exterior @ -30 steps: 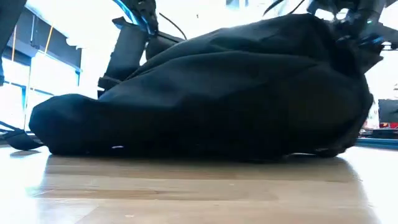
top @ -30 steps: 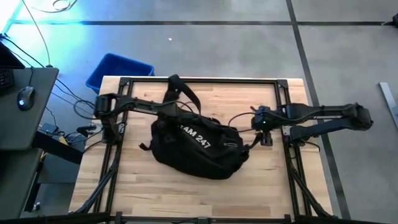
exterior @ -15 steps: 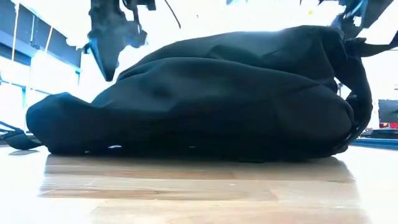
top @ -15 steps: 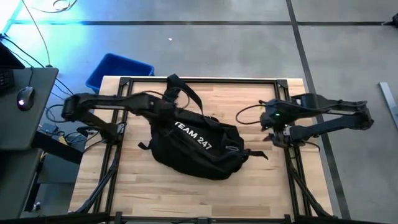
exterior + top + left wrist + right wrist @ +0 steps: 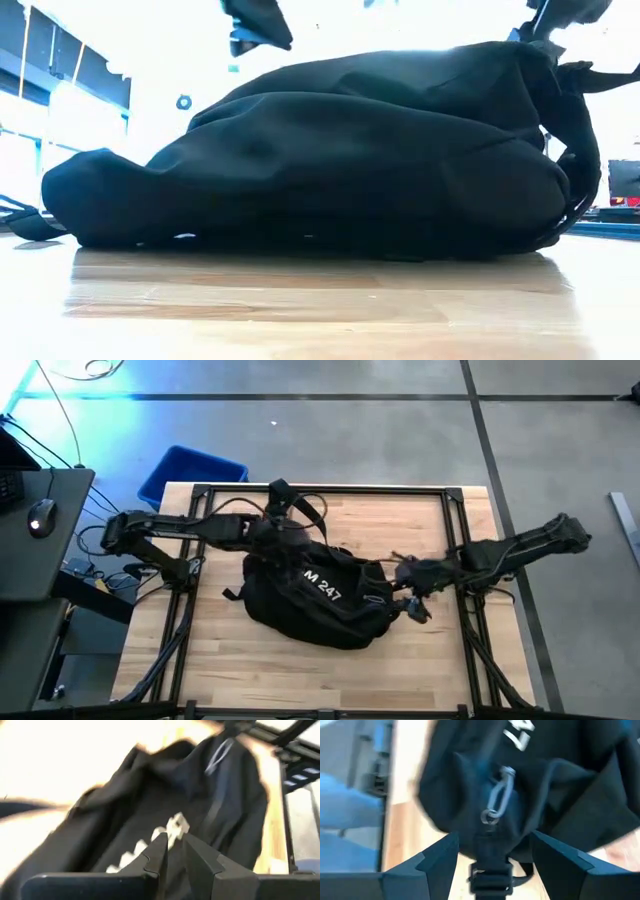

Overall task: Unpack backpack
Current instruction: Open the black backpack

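Note:
The black backpack lies on its side in the middle of the wooden table, white "M 247" lettering facing up and straps trailing toward the far edge. My left gripper hovers over its left part, covering the start of the lettering. In the left wrist view this gripper is shut, and in the low view it is clear above the bag. My right gripper is open at the bag's right end, its fingers on either side of a metal zipper pull.
A black metal frame runs around the table top. A blue bin stands on the floor beyond the far left corner. A desk with a mouse is at the left. Bare wood lies along the near edge.
My left gripper has risen from behind the backpack to well above it and now hovers over the lettering. My right gripper drew back toward the table's right edge, then came in again to the bag's right end. The bag's right top has sunk a little.

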You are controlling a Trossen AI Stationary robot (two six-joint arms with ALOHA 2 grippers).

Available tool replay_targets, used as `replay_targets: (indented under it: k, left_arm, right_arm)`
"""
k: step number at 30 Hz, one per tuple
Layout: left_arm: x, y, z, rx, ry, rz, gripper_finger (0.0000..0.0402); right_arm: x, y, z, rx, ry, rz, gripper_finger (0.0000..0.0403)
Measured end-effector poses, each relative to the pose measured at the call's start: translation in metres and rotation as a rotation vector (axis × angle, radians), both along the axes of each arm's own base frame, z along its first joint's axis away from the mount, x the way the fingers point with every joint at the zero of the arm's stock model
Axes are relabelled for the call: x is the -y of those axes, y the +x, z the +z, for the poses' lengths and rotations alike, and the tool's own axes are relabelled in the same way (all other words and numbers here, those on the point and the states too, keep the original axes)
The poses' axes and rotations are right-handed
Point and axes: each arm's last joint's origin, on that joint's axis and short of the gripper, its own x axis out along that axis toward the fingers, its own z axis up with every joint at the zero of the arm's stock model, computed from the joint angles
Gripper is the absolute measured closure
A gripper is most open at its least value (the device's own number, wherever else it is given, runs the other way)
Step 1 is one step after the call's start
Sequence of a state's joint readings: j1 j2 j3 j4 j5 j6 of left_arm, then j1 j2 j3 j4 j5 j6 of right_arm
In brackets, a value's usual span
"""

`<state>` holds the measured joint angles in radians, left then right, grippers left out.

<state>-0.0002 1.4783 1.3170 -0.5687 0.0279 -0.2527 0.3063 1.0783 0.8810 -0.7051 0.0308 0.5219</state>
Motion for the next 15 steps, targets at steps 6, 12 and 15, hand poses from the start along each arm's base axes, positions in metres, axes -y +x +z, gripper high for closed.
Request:
replay_targets:
  k: [6, 12, 15]
  left_arm:
    - [0.002, 0.049, -0.03, 0.147, -0.008, -0.279, 0.0347]
    - [0.019, 0.085, -0.063, 0.254, -0.065, -0.412, 0.0336]
    - [0.028, 0.094, -0.072, 0.249, -0.07, -0.435, 0.0333]
  right_arm:
    - [-0.02, 0.021, -0.026, -0.098, 0.025, -0.068, 0.0138]
    - [-0.033, 0.036, -0.053, -0.188, 0.001, -0.086, 0.0164]
    - [-0.036, 0.041, -0.062, -0.217, -0.023, -0.104, 0.0191]
